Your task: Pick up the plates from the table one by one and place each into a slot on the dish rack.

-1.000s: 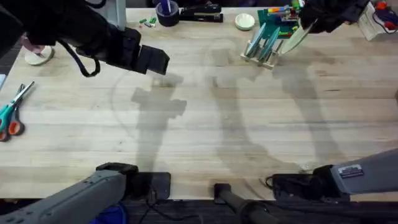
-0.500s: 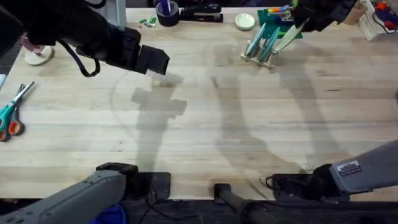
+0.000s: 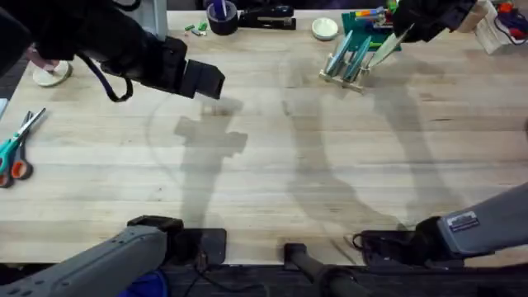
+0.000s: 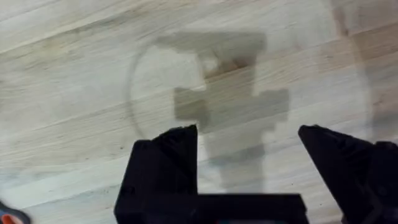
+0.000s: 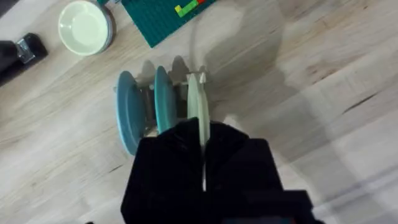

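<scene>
A pale cream plate (image 3: pixel 384 49) stands on edge with my right gripper (image 3: pixel 410 31) shut on its rim, right above the dish rack (image 3: pixel 346 66) at the table's far side. In the right wrist view the plate (image 5: pixel 196 99) sits edge-on among the rack pegs (image 5: pixel 180 65), in the slot beside two teal plates (image 5: pixel 127 118); its lower edge is hidden by the fingers (image 5: pixel 168 162). My left gripper (image 3: pixel 204 80) hangs open over the bare table (image 3: pixel 272 165) at the far left, its fingers (image 4: pixel 165 162) wide apart with nothing between them.
A green brick board (image 3: pixel 371 29) and a small white bowl (image 3: pixel 325 28) lie just behind the rack. A dark cup (image 3: pixel 223 16) and a stapler (image 3: pixel 266 18) sit at the back edge. Scissors (image 3: pixel 16 148) lie at the left edge.
My right gripper has lowered the cream plate a little and moved it slightly left at the rack. The left arm has not moved.
</scene>
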